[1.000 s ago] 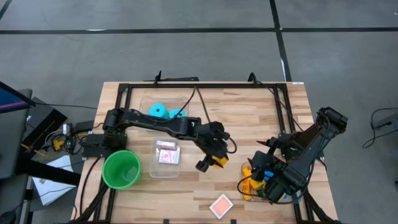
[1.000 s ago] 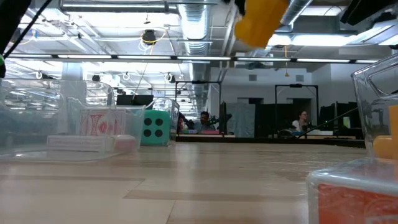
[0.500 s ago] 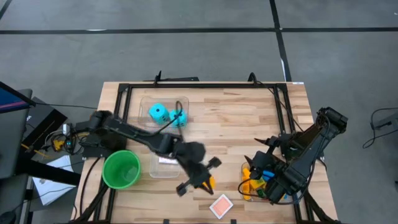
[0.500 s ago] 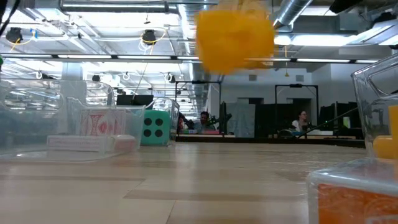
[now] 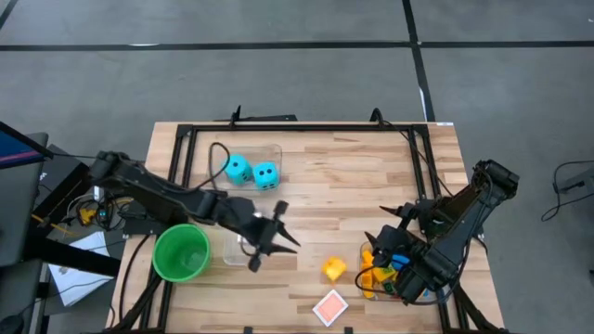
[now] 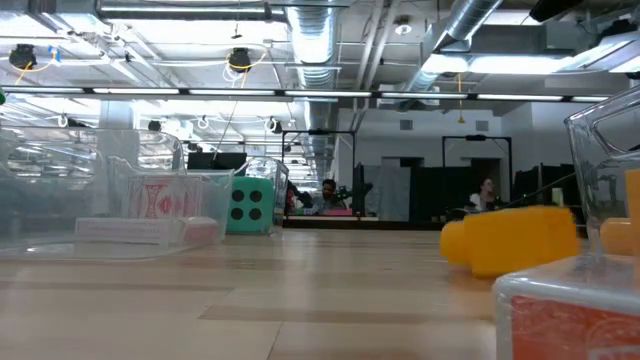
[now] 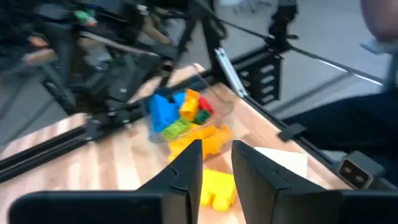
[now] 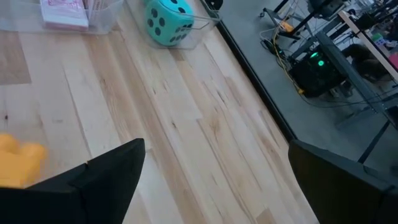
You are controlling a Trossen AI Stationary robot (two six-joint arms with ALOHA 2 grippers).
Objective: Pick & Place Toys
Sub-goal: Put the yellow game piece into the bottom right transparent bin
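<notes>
A yellow brick (image 5: pixel 334 269) lies loose on the bare wooden table (image 5: pixel 371 176), just beside the clear bin of bricks (image 5: pixel 379 276) rather than inside it, with a red-and-white card (image 5: pixel 330 305) nearby. The left gripper (image 5: pixel 264 243) sits over the card bin (image 5: pixel 243 243), well apart from the brick; its fingers (image 7: pixel 186 171) stand close together with a narrow gap and hold nothing. The right gripper (image 5: pixel 406 281) waits above the brick bin, jaws wide apart. The risk is that the brick stays stranded outside the bin, or gets knocked farther if an arm sweeps low. A second ago the left gripper carried this brick in the air near the table's middle; it has since dropped it and swung back toward the green cup (image 5: pixel 181 252).
</notes>
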